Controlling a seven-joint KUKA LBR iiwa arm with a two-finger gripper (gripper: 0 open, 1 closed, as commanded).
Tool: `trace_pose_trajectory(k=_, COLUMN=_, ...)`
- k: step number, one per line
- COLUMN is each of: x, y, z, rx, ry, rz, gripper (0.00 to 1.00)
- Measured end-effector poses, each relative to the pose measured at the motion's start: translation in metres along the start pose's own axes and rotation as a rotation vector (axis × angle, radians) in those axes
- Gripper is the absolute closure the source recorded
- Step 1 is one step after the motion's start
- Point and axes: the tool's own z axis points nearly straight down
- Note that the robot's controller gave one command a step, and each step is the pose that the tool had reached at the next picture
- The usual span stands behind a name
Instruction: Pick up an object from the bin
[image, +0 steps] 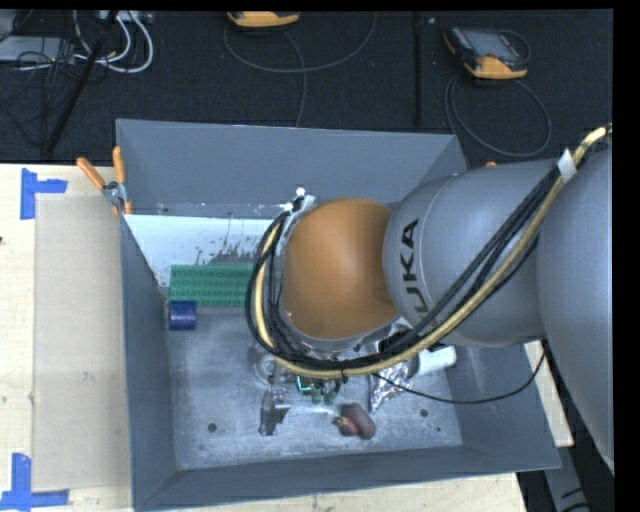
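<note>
End effector (271, 410): low over the floor of the bin (200, 440), near the front wall and under the orange cover (335, 265). We cannot tell how wide it stands, and we see nothing held in it.
Nearest thing: a brown lump (355, 422) on the floor, near the end effector, toward the view's right.
Long axis: we judge that the brown lump lies roughly along the front wall.
Other things: a silvery crumpled piece (393, 385) and a white piece (437, 358) lie further right. A green ridged block (210, 285) and a blue cap (182, 316) lie close together, at the back left.
Coming move: we judge that a sideways shift toward the brown lump comes before any descent.
</note>
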Motion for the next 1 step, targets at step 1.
trace_pose_trajectory(k=1, x=-0.0004, y=-0.0612, z=0.0841, rx=-0.007, ry=-0.024, rz=-0.012, gripper=0.0)
